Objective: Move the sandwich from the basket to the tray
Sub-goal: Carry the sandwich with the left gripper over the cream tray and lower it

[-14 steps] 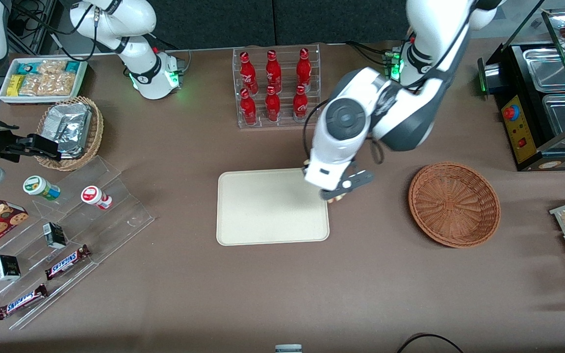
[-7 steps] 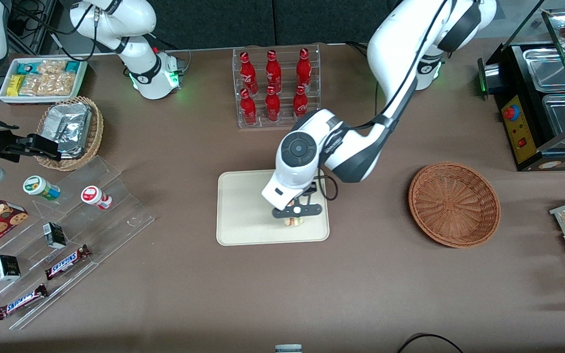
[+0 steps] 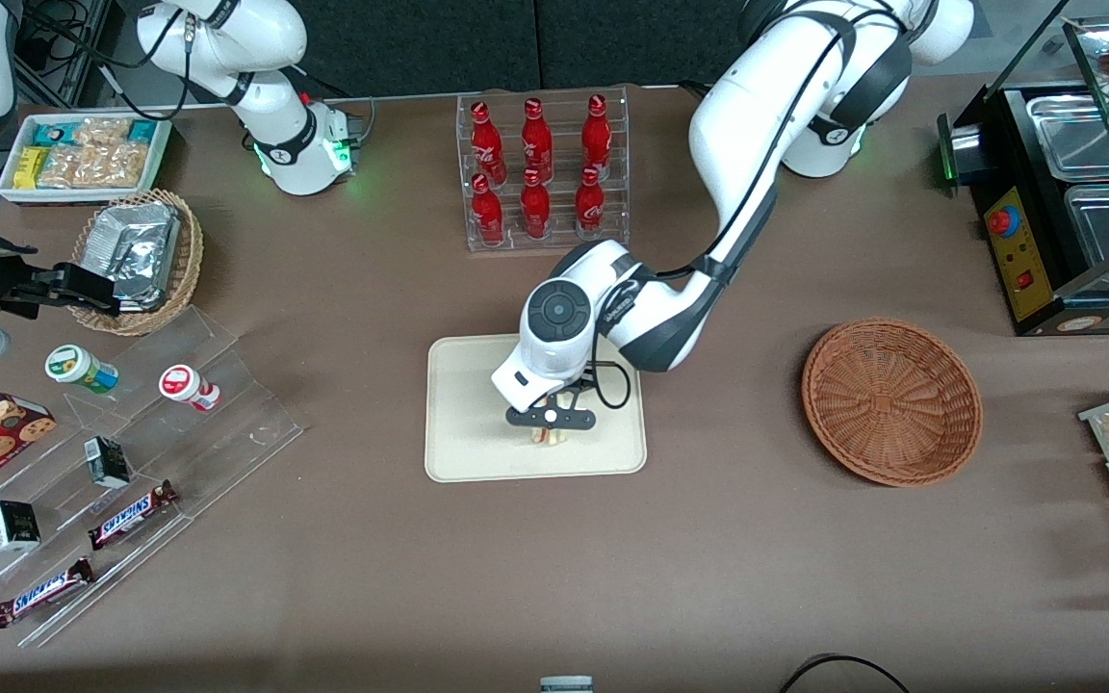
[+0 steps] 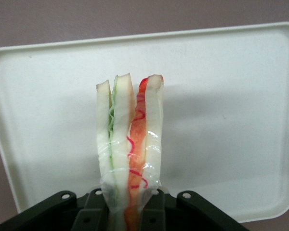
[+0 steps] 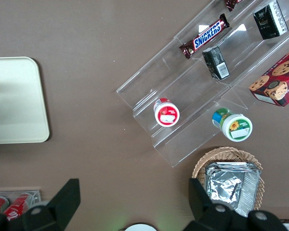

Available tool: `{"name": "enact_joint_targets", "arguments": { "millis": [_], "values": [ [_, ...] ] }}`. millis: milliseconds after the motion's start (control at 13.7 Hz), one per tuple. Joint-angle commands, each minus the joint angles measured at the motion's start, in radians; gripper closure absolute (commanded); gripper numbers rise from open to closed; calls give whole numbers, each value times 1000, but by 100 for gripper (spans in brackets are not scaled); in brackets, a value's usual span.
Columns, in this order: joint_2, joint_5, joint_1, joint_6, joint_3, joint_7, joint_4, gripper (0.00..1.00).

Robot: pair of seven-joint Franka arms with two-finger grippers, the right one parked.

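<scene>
My left gripper [image 3: 549,433] hangs over the cream tray [image 3: 477,448], shut on the sandwich [image 3: 548,436]. In the left wrist view the sandwich [image 4: 130,144] is a plastic-wrapped wedge of white bread with green, orange and red layers, pinched between the dark fingers [image 4: 156,214], with the tray [image 4: 231,96] spread beneath it. I cannot tell whether the sandwich touches the tray. The reddish-brown wicker basket [image 3: 891,399] sits empty toward the working arm's end of the table.
A clear rack of red bottles [image 3: 540,168] stands farther from the front camera than the tray. Clear tiered shelves with snacks [image 3: 121,452], a tan basket of foil packets [image 3: 139,258] and a white snack tray [image 3: 83,154] lie toward the parked arm's end. A black food warmer [image 3: 1065,192] stands by the wicker basket.
The left arm swung from the tray's edge nearest the basket to over the tray's middle, carrying the sandwich, and came lower.
</scene>
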Motion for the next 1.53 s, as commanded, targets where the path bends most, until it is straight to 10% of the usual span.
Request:
{"name": "enact_joint_targets", "arguments": {
  "millis": [0, 365, 438, 511, 584, 1460],
  "values": [
    [66, 13, -27, 32, 15, 4, 51, 95],
    [91, 13, -44, 58, 15, -55, 46, 80],
    [90, 13, -44, 57, 15, -71, 46, 57],
    [84, 11, -43, 53, 15, -75, 48, 12],
    [68, 10, -41, 40, 15, -91, 49, 0],
    [-384, -64, 311, -318, -10, 220, -202, 1]
  ]
}}
